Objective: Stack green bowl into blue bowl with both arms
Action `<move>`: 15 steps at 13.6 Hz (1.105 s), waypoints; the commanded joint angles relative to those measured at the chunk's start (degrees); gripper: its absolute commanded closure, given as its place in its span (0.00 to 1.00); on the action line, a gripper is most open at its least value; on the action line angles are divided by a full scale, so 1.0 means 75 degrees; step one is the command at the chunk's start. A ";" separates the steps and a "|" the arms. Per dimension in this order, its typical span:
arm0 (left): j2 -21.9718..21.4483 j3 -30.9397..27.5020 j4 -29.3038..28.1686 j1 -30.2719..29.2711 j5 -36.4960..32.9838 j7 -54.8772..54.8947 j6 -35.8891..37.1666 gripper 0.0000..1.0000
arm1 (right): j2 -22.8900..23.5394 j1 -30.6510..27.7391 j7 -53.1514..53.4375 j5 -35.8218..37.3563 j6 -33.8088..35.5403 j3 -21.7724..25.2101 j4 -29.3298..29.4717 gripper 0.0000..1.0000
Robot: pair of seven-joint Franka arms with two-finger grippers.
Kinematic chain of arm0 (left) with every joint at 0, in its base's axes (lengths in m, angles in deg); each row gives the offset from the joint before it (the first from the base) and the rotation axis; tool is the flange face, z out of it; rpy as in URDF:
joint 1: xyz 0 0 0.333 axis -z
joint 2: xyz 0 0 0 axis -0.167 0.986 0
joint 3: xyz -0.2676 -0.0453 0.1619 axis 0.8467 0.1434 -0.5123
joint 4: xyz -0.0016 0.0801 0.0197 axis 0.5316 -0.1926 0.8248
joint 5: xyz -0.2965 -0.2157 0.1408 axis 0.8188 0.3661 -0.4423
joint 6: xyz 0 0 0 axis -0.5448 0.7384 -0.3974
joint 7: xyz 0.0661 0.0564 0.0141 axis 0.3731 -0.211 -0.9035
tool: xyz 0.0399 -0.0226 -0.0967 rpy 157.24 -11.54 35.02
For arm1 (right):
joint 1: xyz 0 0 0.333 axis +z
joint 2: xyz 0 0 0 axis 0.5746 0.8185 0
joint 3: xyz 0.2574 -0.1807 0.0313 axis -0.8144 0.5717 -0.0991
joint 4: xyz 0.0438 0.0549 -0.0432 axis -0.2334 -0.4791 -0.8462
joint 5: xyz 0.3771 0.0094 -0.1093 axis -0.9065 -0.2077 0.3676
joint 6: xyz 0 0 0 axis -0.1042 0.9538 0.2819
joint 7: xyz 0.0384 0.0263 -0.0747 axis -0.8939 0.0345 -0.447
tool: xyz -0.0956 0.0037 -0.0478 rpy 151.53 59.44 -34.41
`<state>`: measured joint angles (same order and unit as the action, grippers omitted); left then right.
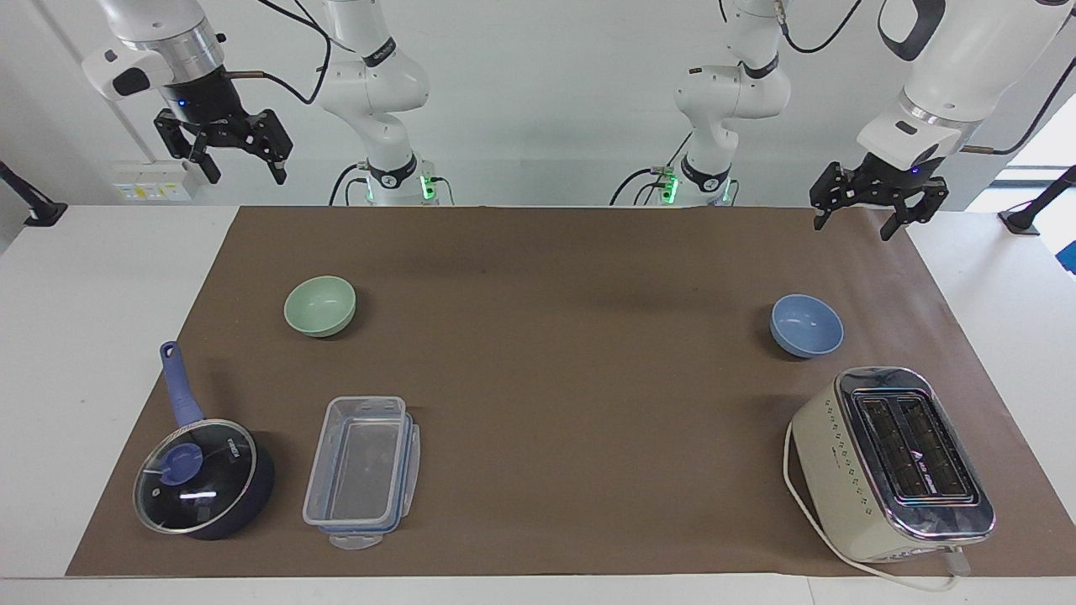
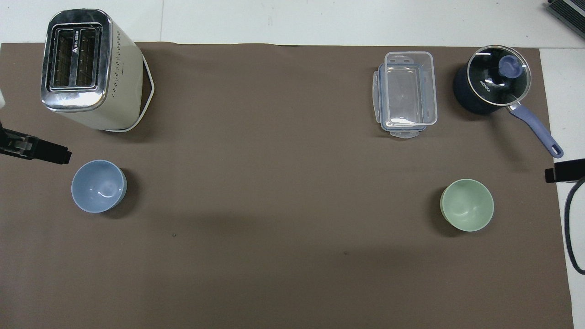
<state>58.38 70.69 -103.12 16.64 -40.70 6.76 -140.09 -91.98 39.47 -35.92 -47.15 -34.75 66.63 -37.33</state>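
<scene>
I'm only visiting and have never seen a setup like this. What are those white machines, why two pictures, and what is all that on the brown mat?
They are two robot arms, each ending in a black pincer. One picture faces them from across the table; the other looks down from above their own end, so its sides are swapped. The left pincer and the right pincer both hang open in the air, holding nothing. On the mat a green bowl sits toward the right arm's end and a blue bowl toward the left arm's end, far apart, both empty. Farther from the robots stand a toaster, a clear box and a lidded saucepan. No stacking has begun.
</scene>
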 commanded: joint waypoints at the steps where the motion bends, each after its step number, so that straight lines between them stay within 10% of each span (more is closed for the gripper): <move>1: 0.0002 0.0007 0.0031 -0.0011 -0.0018 -0.0061 0.0110 0.00 | -0.0079 -0.0036 -0.0155 -0.0068 -0.0005 -0.0016 -0.0060 0.00; 15: -0.0010 -0.0004 0.0007 -0.0023 -0.0018 0.0068 0.0110 0.00 | -0.0079 -0.0036 -0.0155 -0.0068 -0.0005 -0.0016 -0.0060 0.00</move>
<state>58.38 70.69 -103.12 16.64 -40.70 6.80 -140.09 -91.98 39.47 -35.92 -47.15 -34.75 66.63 -37.33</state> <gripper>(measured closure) 0.000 0.000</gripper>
